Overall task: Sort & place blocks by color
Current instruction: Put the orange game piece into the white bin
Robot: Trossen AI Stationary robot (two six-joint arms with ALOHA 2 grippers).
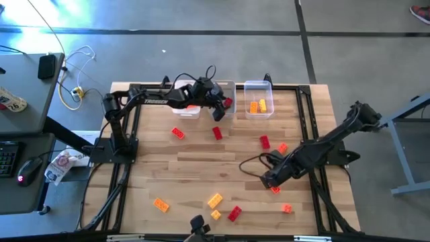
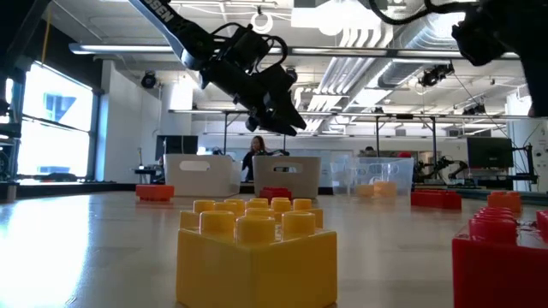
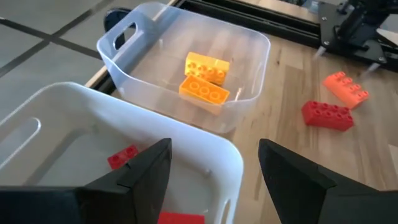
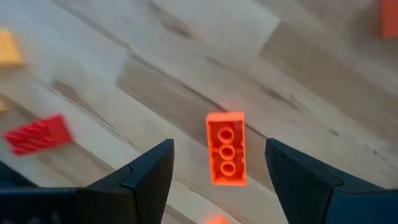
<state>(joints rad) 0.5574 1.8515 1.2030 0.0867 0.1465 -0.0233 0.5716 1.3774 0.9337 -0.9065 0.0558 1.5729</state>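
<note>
Nearest us, a yellow block (image 2: 257,257) is filling the low view. We are lining up the right tool (image 4: 217,180), fingers apart, over an orange-red block (image 4: 226,148) on the wooden tabletop (image 1: 201,161); we should be descending square. The left tool (image 3: 214,180) is hanging spread over the white bin (image 3: 186,134). Behind, an open workshop.

Both arms are dark, near-black, built of slim tubular links and blocky joints (white lettering runs along the left arm's link). Thin black cables loop off each. Each end effector (image 3: 214,180) (image 4: 217,180) ends in two wedge-shaped matte-black fingers.
</note>
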